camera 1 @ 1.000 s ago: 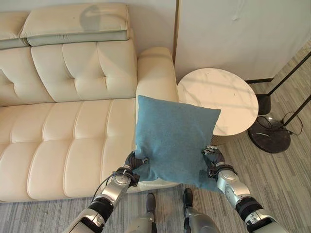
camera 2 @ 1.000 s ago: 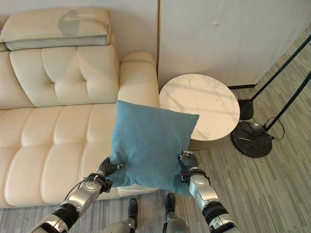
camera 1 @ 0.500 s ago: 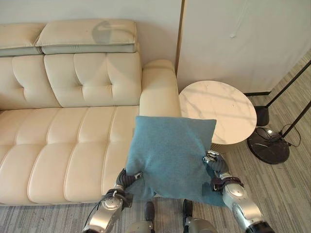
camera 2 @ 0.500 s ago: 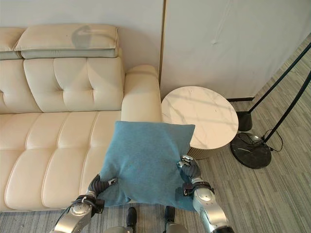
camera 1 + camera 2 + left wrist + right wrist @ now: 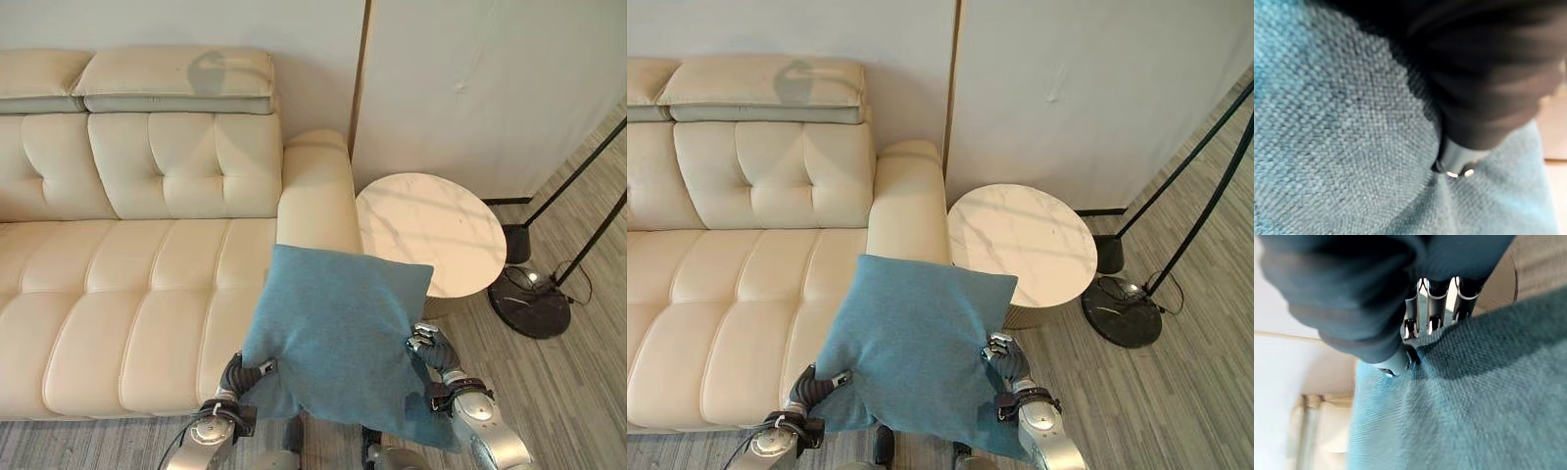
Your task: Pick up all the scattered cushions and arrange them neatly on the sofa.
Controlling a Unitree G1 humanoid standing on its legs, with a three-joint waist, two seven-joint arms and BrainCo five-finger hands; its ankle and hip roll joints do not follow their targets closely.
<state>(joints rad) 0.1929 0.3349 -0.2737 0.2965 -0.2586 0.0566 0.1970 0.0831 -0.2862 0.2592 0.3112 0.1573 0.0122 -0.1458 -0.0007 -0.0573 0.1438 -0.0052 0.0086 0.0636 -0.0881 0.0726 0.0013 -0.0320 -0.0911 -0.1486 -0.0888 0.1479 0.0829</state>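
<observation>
Blue cushion (image 5: 333, 343) was held up in front of the sofa (image 5: 127, 284), near its armrest end, left hand (image 5: 238, 377) and right hand (image 5: 431, 351) each clenched on a lower corner. Not placed yet; visible part of sofa seat carried no cushions.

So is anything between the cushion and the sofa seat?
Nothing visible. Both hands, left and right, grip the cushion over the seat's front edge by the armrest; the visible part of the sofa seat is bare.
</observation>
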